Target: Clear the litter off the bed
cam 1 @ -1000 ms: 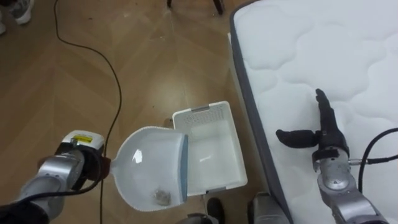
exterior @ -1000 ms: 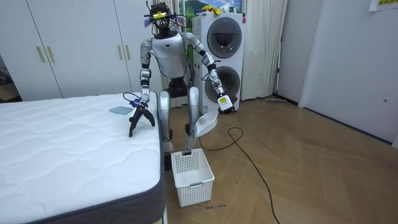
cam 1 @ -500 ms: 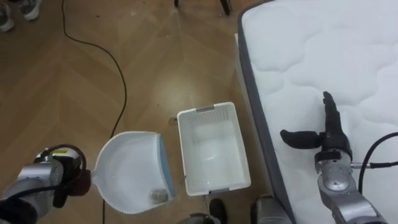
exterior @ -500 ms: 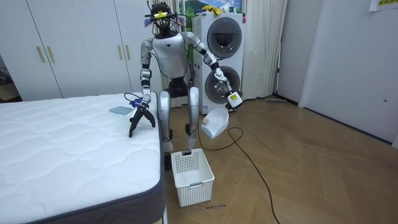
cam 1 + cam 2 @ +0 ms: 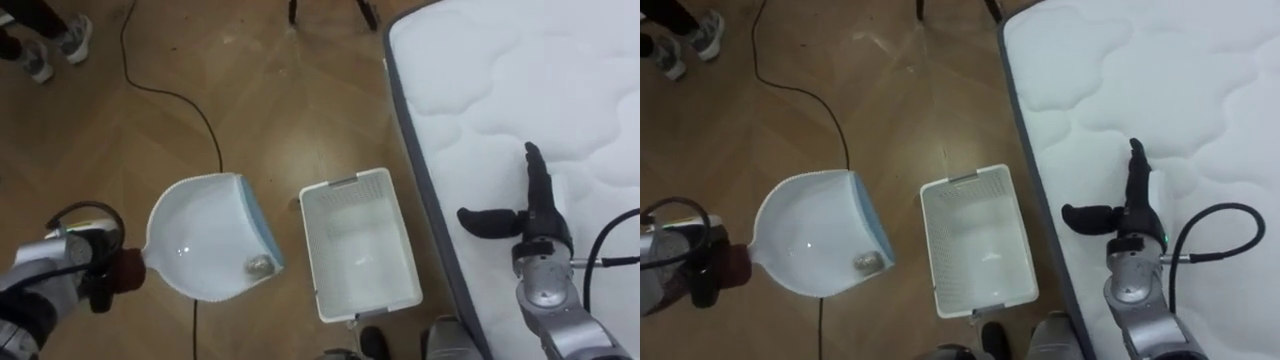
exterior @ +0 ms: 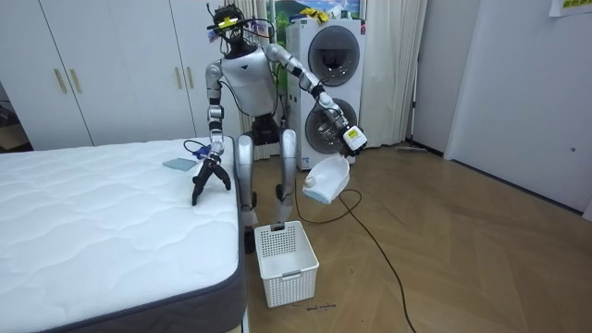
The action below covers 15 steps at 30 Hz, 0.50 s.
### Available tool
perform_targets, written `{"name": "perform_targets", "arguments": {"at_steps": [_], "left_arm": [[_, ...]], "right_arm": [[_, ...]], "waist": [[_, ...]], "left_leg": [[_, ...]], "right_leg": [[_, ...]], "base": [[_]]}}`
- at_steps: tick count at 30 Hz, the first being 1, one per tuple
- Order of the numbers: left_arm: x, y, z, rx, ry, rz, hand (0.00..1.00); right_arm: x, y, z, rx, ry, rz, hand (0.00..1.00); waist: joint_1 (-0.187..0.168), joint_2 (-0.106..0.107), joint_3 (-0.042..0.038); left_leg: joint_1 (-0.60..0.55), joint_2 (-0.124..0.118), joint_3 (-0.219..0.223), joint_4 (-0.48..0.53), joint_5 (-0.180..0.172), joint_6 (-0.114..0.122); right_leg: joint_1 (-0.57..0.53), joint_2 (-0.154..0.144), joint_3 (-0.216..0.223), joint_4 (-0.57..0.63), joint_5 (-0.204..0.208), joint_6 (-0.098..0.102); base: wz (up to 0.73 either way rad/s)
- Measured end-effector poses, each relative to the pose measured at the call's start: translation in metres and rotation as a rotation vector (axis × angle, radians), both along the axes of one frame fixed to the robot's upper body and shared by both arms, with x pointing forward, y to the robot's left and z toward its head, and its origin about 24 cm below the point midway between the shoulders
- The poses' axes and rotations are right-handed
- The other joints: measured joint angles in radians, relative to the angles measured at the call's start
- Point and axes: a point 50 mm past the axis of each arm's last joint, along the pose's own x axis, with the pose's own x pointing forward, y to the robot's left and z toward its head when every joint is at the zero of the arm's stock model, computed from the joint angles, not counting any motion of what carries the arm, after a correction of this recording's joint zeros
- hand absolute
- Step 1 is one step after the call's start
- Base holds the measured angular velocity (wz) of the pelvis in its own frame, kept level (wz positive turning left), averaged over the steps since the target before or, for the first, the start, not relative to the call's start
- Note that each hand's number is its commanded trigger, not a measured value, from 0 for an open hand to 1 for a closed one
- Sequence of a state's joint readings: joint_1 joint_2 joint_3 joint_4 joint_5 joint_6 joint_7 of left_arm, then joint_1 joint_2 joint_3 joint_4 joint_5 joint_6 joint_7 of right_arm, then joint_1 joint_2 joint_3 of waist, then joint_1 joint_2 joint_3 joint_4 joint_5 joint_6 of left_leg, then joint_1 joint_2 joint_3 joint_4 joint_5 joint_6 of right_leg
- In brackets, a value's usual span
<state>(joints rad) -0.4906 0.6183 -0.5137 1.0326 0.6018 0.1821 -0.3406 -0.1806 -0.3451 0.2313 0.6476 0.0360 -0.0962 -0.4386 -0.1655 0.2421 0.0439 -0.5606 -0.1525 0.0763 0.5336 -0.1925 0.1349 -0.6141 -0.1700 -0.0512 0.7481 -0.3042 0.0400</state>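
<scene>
My left hand [image 5: 88, 278] grips the dark handle of a white dustpan [image 5: 205, 250] with a blue lip, held in the air over the wooden floor to the left of the basket. A small grey lump of dirt [image 5: 260, 264] lies inside the pan by the lip. The white slatted basket [image 5: 360, 245] stands on the floor against the bed's side. My right hand [image 5: 535, 215] rests open on the white quilted mattress [image 5: 520, 80], fingers straight, thumb spread. In the room view I stand at the bed's corner, the dustpan [image 6: 326, 180] held out from my body.
A black cable [image 5: 190, 100] snakes over the floor to the left of the basket. A person's shoes [image 5: 45, 35] show at the top left. A flat grey-blue item [image 6: 178, 164] lies on the bed near my right hand. Stacked washing machines [image 6: 333, 83] stand behind me.
My left arm has swung the dustpan off the basket's left corner, outward and higher. The dirt stays in the pan. The right hand has kept its place on the mattress.
</scene>
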Motion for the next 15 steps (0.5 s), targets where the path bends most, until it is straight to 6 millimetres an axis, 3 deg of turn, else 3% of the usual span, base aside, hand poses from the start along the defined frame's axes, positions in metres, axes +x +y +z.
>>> {"name": "perform_targets", "arguments": {"at_steps": [8, 15], "left_arm": [[0.009, 0.001, 0.009, -0.03, -0.046, 0.027, 1.0], [0.025, 0.002, 0.03, 0.052, -0.091, -0.038, 1.0]], "right_arm": [[0.002, 0.003, 0.002, -0.009, -0.003, 0.041, 0.0], [0.004, 0.002, 0.002, -0.018, 0.009, 0.062, 0.0]], "waist": [[-0.02, 0.004, -0.0004], [-0.032, 0.015, 0.0002]], "left_leg": [[0.021, -0.002, 0.019, -0.016, 0.004, 0.003], [0.032, 0.0, 0.024, -0.018, 0.005, 0.004]], "right_leg": [[-0.002, 0.003, 0.019, 0.015, 0.0, 0.0], [0.004, 0.016, 0.046, 0.016, 0.0, -0.001]], "base": [[-0.07], [-0.01]]}}
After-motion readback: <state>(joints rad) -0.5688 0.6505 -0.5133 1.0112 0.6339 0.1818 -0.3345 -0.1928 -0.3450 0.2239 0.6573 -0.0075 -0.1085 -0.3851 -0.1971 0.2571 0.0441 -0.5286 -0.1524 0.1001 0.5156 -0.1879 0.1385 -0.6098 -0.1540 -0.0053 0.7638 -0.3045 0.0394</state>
